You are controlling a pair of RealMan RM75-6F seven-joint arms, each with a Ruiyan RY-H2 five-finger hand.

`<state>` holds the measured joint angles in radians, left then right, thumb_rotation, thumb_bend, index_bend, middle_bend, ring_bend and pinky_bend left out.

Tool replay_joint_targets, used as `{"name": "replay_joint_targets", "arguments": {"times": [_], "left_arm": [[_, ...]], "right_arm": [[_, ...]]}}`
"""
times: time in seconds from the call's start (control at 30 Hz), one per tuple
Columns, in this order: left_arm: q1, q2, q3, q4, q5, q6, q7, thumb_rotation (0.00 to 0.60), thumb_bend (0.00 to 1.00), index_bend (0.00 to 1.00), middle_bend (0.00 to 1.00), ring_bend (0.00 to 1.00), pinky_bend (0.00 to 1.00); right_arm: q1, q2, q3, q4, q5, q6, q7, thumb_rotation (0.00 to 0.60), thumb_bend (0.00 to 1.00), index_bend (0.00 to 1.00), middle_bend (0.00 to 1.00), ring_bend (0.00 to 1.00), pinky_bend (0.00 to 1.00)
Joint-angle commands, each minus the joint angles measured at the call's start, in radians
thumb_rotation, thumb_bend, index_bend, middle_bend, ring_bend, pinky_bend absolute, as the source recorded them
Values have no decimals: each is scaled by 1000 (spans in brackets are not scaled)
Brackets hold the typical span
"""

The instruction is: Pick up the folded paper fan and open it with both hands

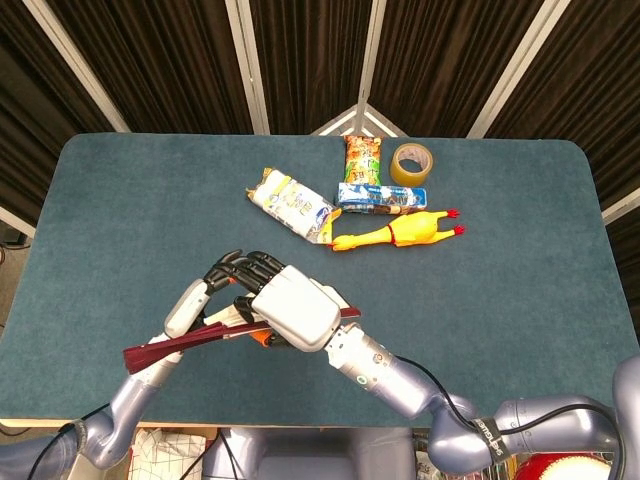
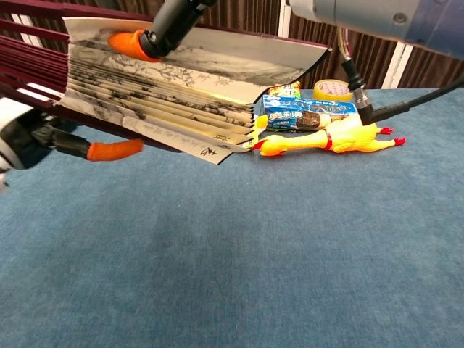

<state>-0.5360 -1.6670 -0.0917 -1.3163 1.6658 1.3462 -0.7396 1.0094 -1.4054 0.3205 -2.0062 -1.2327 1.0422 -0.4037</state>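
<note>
The paper fan [image 2: 167,80] is held off the table [image 1: 520,240], in front of the robot at about 7 o'clock from the table centre. The right hand [image 1: 290,312] grips it from above, an orange fingertip [image 2: 127,43] pressed on the painted leaf in the chest view. This looks like an anchoring grip, so one side is fixed while the other is drawn away. The left hand [image 1: 205,300] sits at the 9 o'clock side of the right, fingers closed about the dark red guard [image 1: 170,345], one orange tip under the pleats; it appears to grip the fan.

The leaf is partly spread, pleats bunched, so opening is judged incomplete.

The right palm hides the middle of the fan and the left hand's contact in the head view. The chest view cuts off both hands. Snack packets [image 1: 365,180], a tape roll [image 1: 410,163] and a rubber chicken [image 1: 400,232] lie at 12 o'clock, well apart from the hands
</note>
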Motion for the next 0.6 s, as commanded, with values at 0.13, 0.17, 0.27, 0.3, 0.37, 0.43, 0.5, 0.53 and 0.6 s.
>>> {"name": "replay_joint_targets", "arguments": {"times": [0.13,0.17,0.27,0.3,0.37,0.43,0.5,0.53,0.6], "left_arm": [[-23,-40,11,38,6,-15,-26,600,405,470,180,0,48],[-23,-45,12,43,8,-11,-24,600,426,488,187,0,54],[-19,-61,12,59,4,3,-15,600,524,568,218,0,67],[-17,-63,11,60,2,7,-14,600,551,600,235,0,77],[-14,-65,10,63,-2,16,-11,600,592,676,282,1,106],[-9,-70,2,69,-13,27,0,600,613,764,355,25,151],[0,-88,-21,78,-36,48,30,600,619,795,384,38,170],[2,-97,-31,82,-43,58,38,600,623,823,407,50,186],[2,-108,-45,89,-52,69,39,600,625,842,416,53,193]], "right_arm": [[-7,14,-7,-9,-6,5,-6,600,510,775,155,221,179],[-9,17,-7,-10,-6,7,-6,600,511,775,155,221,179],[-16,24,-6,-12,-5,14,1,600,509,775,155,221,179],[-18,26,-6,-11,-5,15,2,600,510,775,155,221,179],[-21,30,-8,-10,-5,16,4,600,510,775,155,221,179],[-24,34,-10,-11,-7,17,8,600,510,775,155,221,179],[-26,39,-10,-15,-13,17,13,600,510,775,155,221,179],[-27,40,-11,-17,-15,18,14,600,510,775,155,221,179],[-29,46,-11,-21,-18,17,15,600,511,775,155,221,179]]}}
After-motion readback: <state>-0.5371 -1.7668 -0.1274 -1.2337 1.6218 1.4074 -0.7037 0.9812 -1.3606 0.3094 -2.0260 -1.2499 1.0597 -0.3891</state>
